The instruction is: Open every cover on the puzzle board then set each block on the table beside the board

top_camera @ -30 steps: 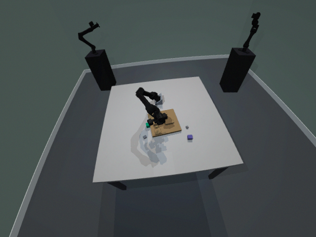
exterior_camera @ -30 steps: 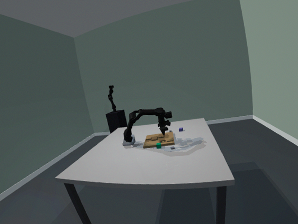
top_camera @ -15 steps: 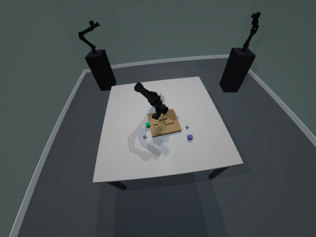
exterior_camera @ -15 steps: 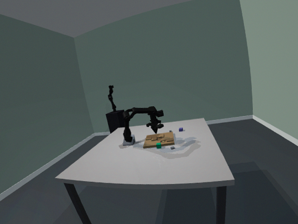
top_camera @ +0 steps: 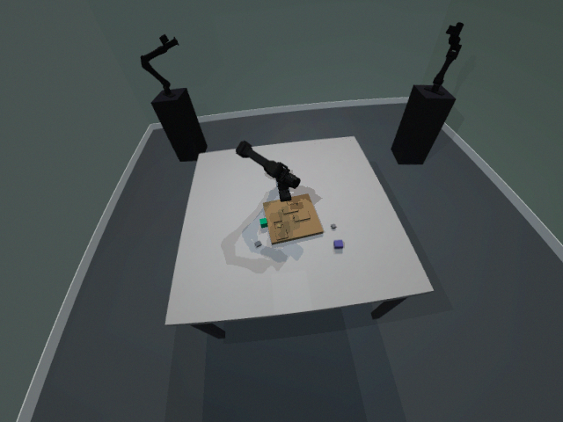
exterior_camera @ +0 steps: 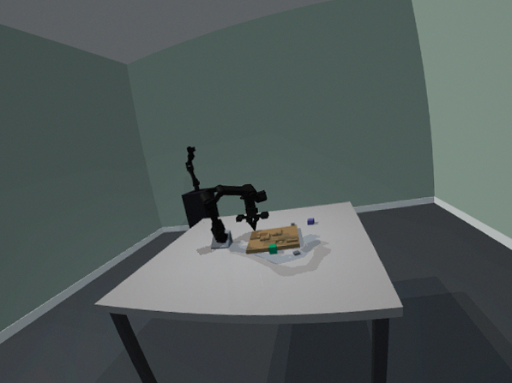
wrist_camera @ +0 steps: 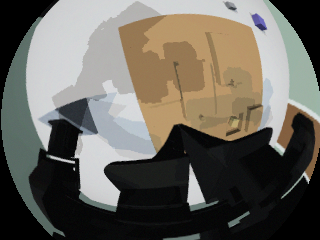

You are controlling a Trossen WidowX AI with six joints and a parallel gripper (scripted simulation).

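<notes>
The tan puzzle board [top_camera: 311,229] [exterior_camera: 290,232] [wrist_camera: 140,47] lies mid-table with several flat tan covers on top; I cannot tell how each cover stands. Around it on the table lie a green block [top_camera: 263,221] [exterior_camera: 273,249], a grey block [top_camera: 258,243] [exterior_camera: 296,252], a second grey block [top_camera: 333,225] [wrist_camera: 231,6] and a purple block [top_camera: 338,243] [exterior_camera: 311,220] [wrist_camera: 259,22]. My gripper [top_camera: 285,197] [exterior_camera: 254,228] [wrist_camera: 178,128] is shut on nothing. It points down just above the board's edge nearest the arm base.
The arm base [exterior_camera: 220,242] stands on the table behind the board. Two black pedestals [top_camera: 179,122] [top_camera: 422,122] with camera arms stand on the floor beyond the table's far corners. The white table [top_camera: 290,290] has edges well away from the board.
</notes>
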